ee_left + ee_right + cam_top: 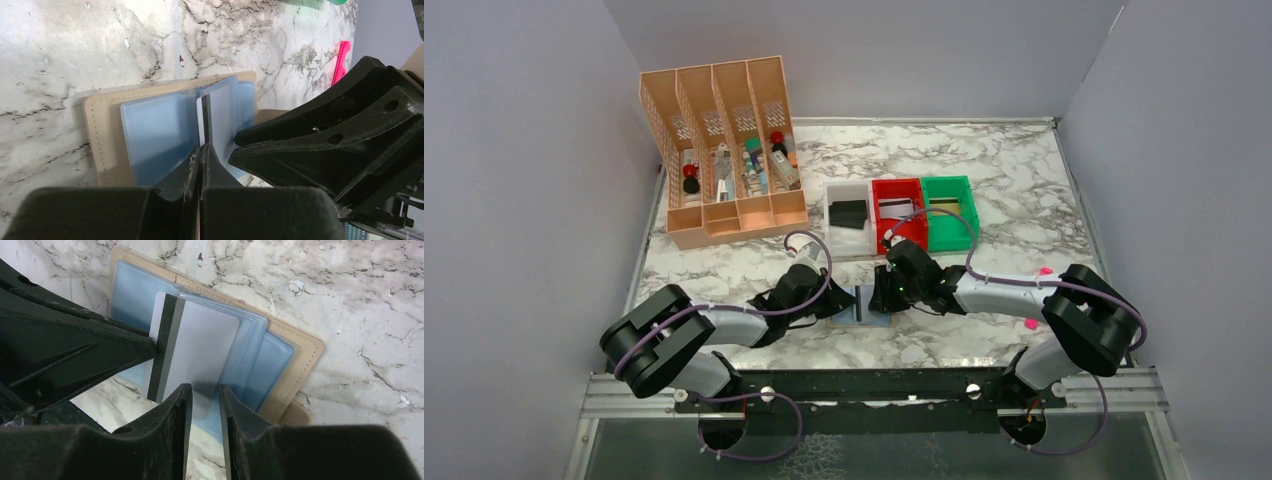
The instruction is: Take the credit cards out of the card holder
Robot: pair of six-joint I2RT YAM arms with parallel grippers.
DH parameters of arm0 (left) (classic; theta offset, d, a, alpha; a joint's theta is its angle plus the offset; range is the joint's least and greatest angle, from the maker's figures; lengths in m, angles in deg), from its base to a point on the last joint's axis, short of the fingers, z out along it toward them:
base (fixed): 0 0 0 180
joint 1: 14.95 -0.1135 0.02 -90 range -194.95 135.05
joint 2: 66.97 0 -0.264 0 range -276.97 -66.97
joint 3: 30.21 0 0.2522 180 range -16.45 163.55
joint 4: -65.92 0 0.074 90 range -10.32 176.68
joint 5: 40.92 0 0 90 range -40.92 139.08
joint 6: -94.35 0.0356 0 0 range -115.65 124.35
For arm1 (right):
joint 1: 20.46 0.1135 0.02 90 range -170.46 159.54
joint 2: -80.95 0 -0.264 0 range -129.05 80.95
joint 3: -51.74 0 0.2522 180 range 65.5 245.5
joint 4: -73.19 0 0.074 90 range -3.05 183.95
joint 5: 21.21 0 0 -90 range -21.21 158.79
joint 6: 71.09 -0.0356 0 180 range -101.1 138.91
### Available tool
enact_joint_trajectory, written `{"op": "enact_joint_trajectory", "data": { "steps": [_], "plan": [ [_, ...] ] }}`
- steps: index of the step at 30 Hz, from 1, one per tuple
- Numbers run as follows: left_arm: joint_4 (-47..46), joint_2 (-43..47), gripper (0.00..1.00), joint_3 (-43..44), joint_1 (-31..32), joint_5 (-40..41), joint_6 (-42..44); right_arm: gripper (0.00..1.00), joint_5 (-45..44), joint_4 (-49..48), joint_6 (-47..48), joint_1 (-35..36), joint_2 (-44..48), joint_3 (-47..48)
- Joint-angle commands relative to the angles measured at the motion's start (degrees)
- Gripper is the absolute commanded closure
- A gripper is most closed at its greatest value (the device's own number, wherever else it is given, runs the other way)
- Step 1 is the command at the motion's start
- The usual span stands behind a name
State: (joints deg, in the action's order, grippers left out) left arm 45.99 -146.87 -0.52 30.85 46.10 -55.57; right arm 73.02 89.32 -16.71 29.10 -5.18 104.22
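While left gripper (201, 151) pinches silvery credit card (200, 345), right gripper (206, 400) narrowly parted above open card holder (100, 135)

One card holder (299, 354), one grey card (202, 347) in it, three bins (897, 184) — white, red, green — one organiser (724, 225).

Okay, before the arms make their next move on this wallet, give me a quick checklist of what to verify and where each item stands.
1. Left gripper shut on the silvery grey plastic card with a black stripe: ok.
2. Card fully free of the pale blue pockets of the open tan leather-like card holder: cannot tell.
3. Right gripper holding the pockets: cannot tell; its fingers straddle their lower edge with a narrow gap.
4. Holder's cover flat on the white marble-patterned table: ok.
5. Room between the two grippers: not ok, they crowd each other.
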Motion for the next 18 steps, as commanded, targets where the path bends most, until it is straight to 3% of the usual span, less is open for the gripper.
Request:
{"op": "enact_joint_trajectory", "data": {
  "steps": [1, 5, 11, 18],
  "plan": [
    [1.79, 1.68, 1.0, -0.87, -0.9, -0.74, 1.87, 0.67, -5.33, 3.83, 0.22, -0.06, -1.6, -2.0],
    [2.22, 2.83, 0.99, -1.14, -1.24, -0.81, 2.26, 0.67, -4.26, 3.04, 0.03, -0.08, -2.07, -2.05],
    [2.05, 0.24, 0.83, 0.78, -1.26, -4.45, 2.61, 0.67, -2.31, 1.45, -0.42, -0.08, -2.99, -1.93],
    [1.43, -2.84, 0.79, 0.92, -1.24, -4.67, 0.91, 0.68, -1.83, 0.93, -0.93, -0.08, -3.35, -2.31]
  ]
}}
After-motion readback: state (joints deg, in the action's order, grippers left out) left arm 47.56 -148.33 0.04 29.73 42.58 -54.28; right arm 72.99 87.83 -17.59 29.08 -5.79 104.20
